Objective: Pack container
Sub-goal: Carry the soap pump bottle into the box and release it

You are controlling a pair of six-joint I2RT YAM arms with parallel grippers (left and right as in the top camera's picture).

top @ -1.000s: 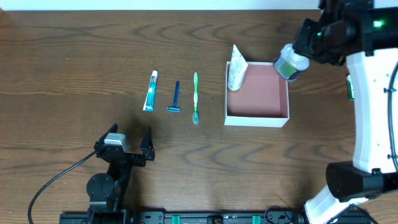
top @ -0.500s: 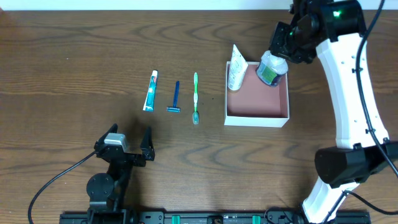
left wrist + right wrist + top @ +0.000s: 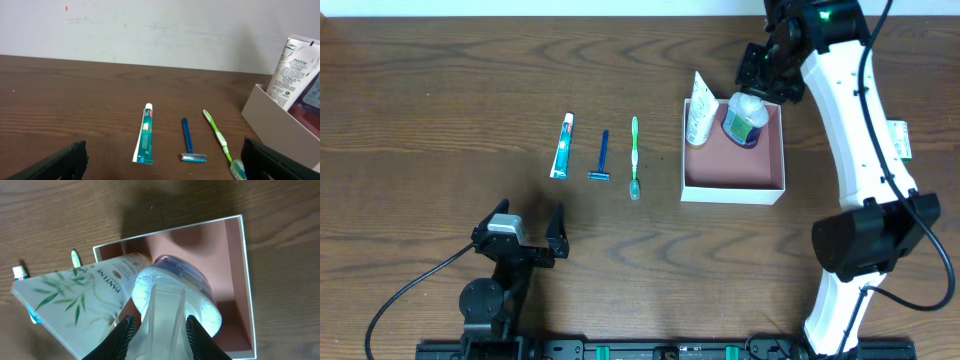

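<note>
The container is a square white-walled box with a pink-brown inside, at the table's right. A white Pantene tube leans in its far-left corner and also shows in the right wrist view. My right gripper is shut on a purple-blue bottle with a green label and holds it over the box's far part, next to the tube. In the right wrist view the bottle sits between the fingers. My left gripper is open and empty at the front left.
A toothpaste tube, a blue razor and a green toothbrush lie in a row left of the container. They also show ahead of the left gripper: toothpaste, razor, toothbrush.
My right gripper has carried the bottle leftward from beyond the container's far-right corner to over its inside, beside the Pantene tube. The left arm has not moved.
</note>
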